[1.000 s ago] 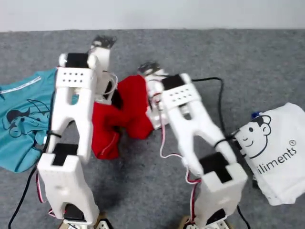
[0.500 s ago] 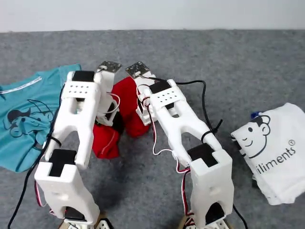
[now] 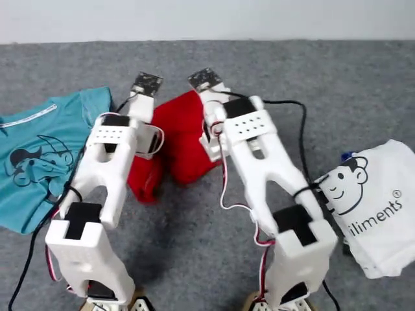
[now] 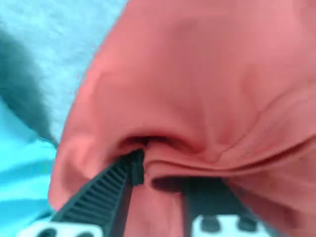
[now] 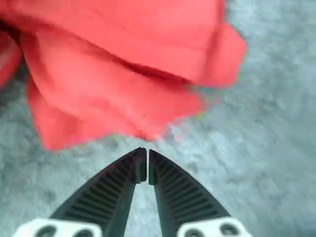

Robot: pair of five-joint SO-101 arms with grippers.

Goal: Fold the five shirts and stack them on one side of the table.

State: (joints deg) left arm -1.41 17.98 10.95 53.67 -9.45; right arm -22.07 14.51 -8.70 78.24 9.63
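A crumpled red shirt lies on the grey table between my two arms. My left gripper is shut on a fold of the red shirt, and the cloth covers one of its fingers. In the high view the left gripper sits at the shirt's left side. My right gripper is shut with nothing in it, hanging over bare grey table just short of the red shirt's edge. From above, the right gripper is at the shirt's right side.
A teal printed shirt lies flat at the table's left edge, and its cloth shows beside the red one. A folded white printed shirt rests at the right edge. Bare grey table stretches behind and in front of the arms.
The right arm swung in towards the left arm, bunching the red shirt, then back out to the right. The red shirt now lies wider. The left arm drew slightly nearer the front.
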